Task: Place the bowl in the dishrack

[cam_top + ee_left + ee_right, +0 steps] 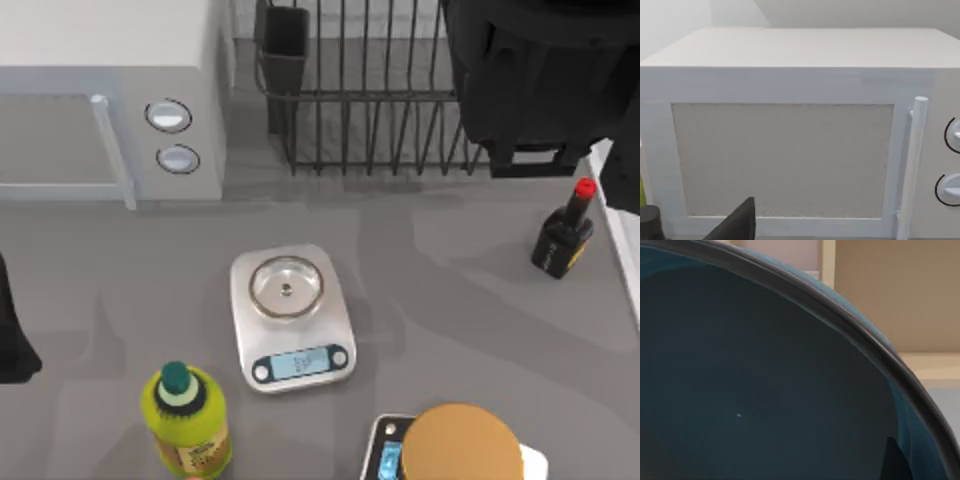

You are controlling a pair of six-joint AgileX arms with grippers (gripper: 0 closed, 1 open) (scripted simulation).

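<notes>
Smooth teal bowl (765,390) curves beneath its dark rounded rim.

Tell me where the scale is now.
In the top view the scale sits at the table's centre, in front of the dishrack, with the green bottle to its lower left.

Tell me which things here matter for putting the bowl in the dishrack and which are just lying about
Part of the job:
bowl, close up in the right wrist view
dishrack, at the table's back
right arm, over the rack's right end

Just lying about:
microwave, back left
kitchen scale, centre
green bottle, front left
dark red-capped bottle, right
tan round-topped object, front
left arm, parked at left edge
</notes>
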